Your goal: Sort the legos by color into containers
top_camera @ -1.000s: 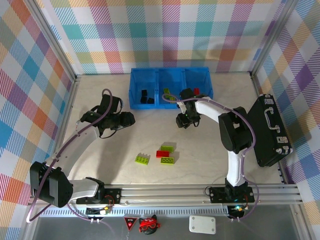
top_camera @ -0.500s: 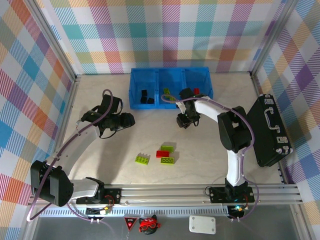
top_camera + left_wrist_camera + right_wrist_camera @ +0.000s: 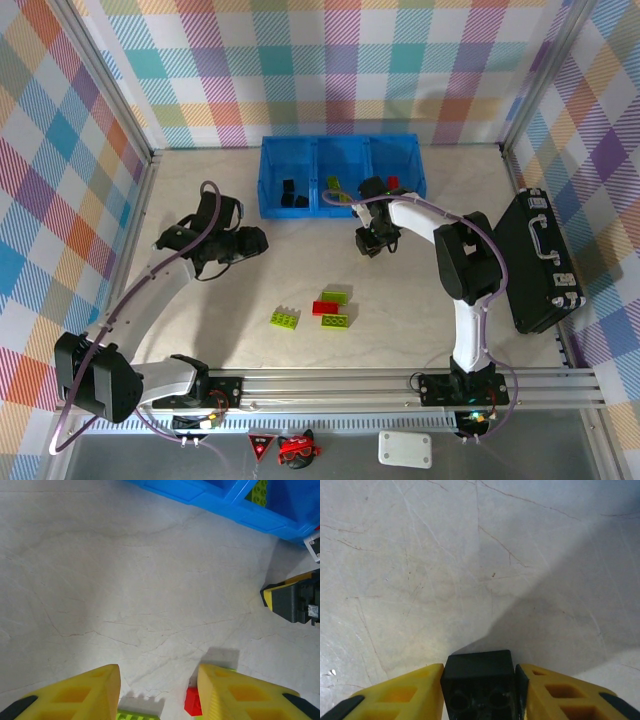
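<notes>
Nearest the arm bases, just toward 6 o'clock from the bench (image 3: pixel 400 300) centre, we find four loose legos. One lime brick (image 3: pixel 284 319) lies apart at 9 o'clock of a red brick (image 3: pixel 325 307), which has two more lime bricks (image 3: pixel 337 296) just beside it. Farther out, at 11 o'clock of this cluster, the left fingers (image 3: pixel 90 692) stand released over bare bench. At 1 o'clock, the right fingers (image 3: pixel 405 690) are clenched on a black brick (image 3: pixel 479 680). At 12 o'clock, the blue bin (image 3: pixel 345 148) holds black legos (image 3: pixel 292 193) in its left compartment, a lime lego (image 3: pixel 333 183) in the middle one and a red lego (image 3: pixel 392 182) in the right one.
</notes>
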